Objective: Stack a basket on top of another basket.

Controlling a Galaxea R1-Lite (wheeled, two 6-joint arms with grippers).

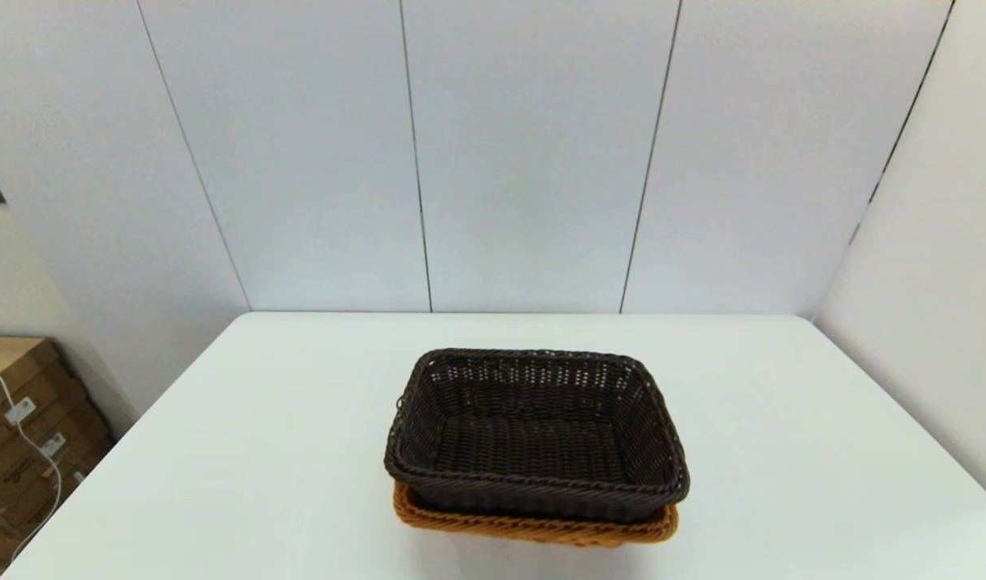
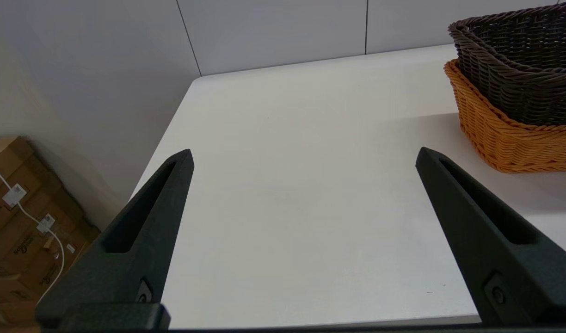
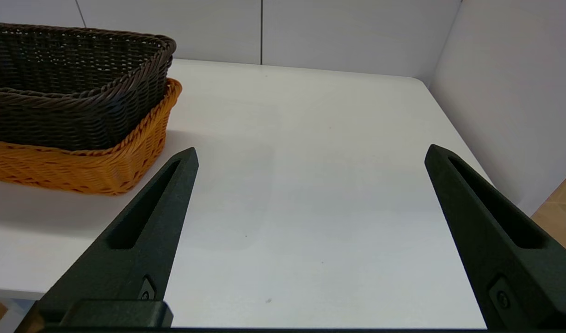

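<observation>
Stacking looks complete: dark brown basket (image 1: 536,431) sits nested in orange-tan basket (image 1: 533,528) on the desk (image 1: 259,451). Left end effector (image 2: 304,157) and right end effector (image 3: 310,155) gape wide, empty, well apart; nothing further seems needed

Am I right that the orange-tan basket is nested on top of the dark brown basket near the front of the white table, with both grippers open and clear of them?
Not quite: the order is reversed. The dark brown basket sits nested on top of the orange-tan basket, as the head view shows. The rest holds: the stack is near the front of the white table, and the left gripper and right gripper are open and clear of both.
</observation>
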